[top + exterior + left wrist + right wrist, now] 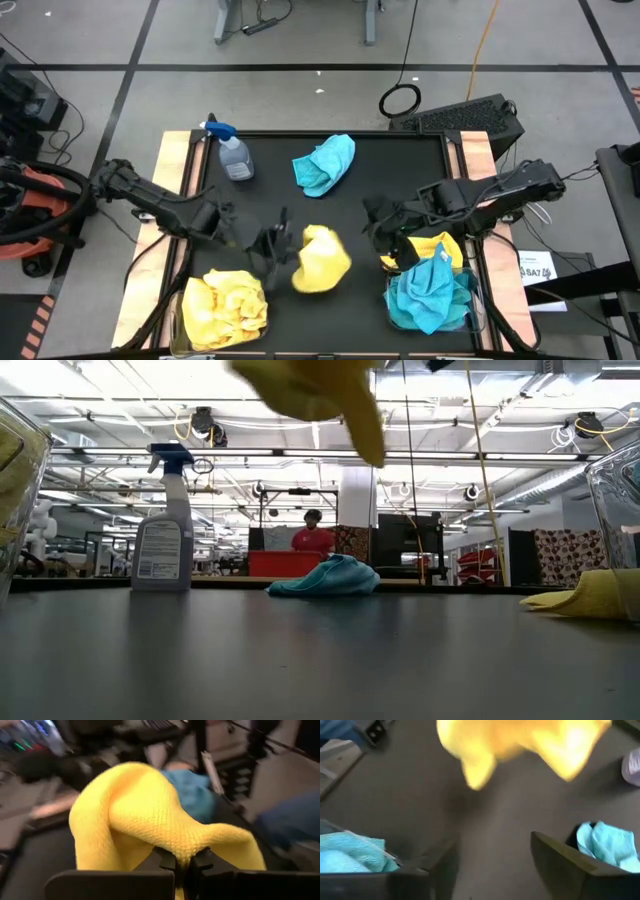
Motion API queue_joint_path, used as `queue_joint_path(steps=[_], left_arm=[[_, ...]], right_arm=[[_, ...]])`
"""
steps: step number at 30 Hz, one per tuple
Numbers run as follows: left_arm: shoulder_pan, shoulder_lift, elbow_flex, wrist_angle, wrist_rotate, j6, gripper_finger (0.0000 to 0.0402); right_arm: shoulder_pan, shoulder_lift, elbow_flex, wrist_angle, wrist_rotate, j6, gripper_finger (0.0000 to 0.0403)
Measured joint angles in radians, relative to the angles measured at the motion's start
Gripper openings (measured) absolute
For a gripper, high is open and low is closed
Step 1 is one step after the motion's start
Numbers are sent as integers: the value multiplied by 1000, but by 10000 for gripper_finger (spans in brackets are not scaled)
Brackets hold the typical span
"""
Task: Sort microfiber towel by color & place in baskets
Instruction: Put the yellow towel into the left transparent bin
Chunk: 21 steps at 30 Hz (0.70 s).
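Note:
My left gripper is shut on a bright yellow towel, held above the table's near middle; the low view shows the yellow towel high up. The left basket holds yellow towels. The right basket holds turquoise towels. Another yellow towel lies against that basket's far side. One turquoise towel lies on the table toward the far edge. My right gripper is open and touches nothing, hovering beside the right basket's far left corner. My left gripper pinches a bunched fold of the yellow towel between its two fingers. It comes from the table's left, roughly level. The towel is lifted clear of the table and bulges out beyond the fingers.
A clear spray bottle with a blue trigger stands near the table's far left corner. Bare dark table top lies between the loose turquoise towel and the baskets. A person in red shows far off in the room behind.

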Motion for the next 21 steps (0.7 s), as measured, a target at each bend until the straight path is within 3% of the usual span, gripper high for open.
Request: queue_joint_path(steps=[3,6,14,21], left_arm=[[-63,-26,0,-99,0,-86,3],[-131,-51,0,-153,-2,-183,3],[-329,-111,0,-233,-8,-412,8],[-472,-133,0,-505,-22,-782,10]], right_arm=[[-1,6,0,-10,20,42,270],[-1,3,0,-12,21,54,276],[-1,-1,0,-18,17,61,245],[0,-1,0,-20,11,74,225]])
